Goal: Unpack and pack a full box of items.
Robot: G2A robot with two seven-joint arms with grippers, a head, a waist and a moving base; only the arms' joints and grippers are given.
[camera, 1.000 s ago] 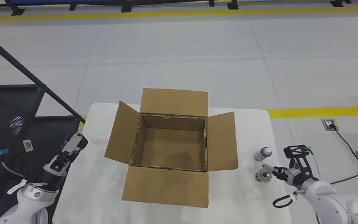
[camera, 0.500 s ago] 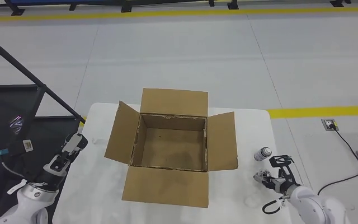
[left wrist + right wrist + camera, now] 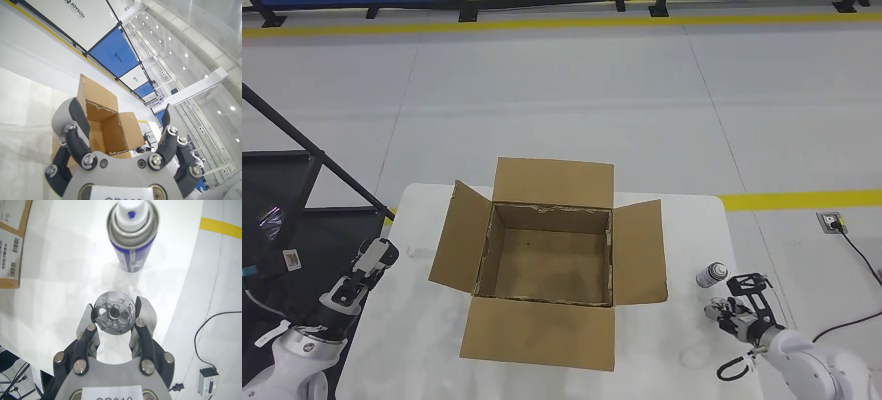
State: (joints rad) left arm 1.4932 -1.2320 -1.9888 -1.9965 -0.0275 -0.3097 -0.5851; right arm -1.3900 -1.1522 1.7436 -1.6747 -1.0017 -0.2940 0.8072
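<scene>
Pads point(image 3: 138, 308) of the right gripper point(image 3: 115, 311) are pressed against opposite sides of a round slotted metal part point(image 3: 113, 318), which is clamped between them with its holed face turned toward the wrist camera. Whether the part is resting on the table point(image 3: 692, 225) cannot be told. Just beyond the fingertips, and apart from the part, a blue spray can point(image 3: 132, 237) with a white nozzle is stood upright.

In the top view the right gripper point(image 3: 732, 312) is found near the table's edge, between three and four o'clock from the cardboard box point(image 3: 542, 335). The spray can point(image 3: 712, 274) is seen at about eleven o'clock from that gripper, just off the box's three-o'clock flap. The box is set at the middle of the table with all four flaps folded outward, and bare cardboard is seen on its floor.

The left gripper point(image 3: 121, 106) is held with its fingers spread wide and nothing between them, pointed toward the cardboard box point(image 3: 113, 130). From above, the left gripper point(image 3: 377, 252) is seen at the table's edge, at about nine o'clock from the box.
</scene>
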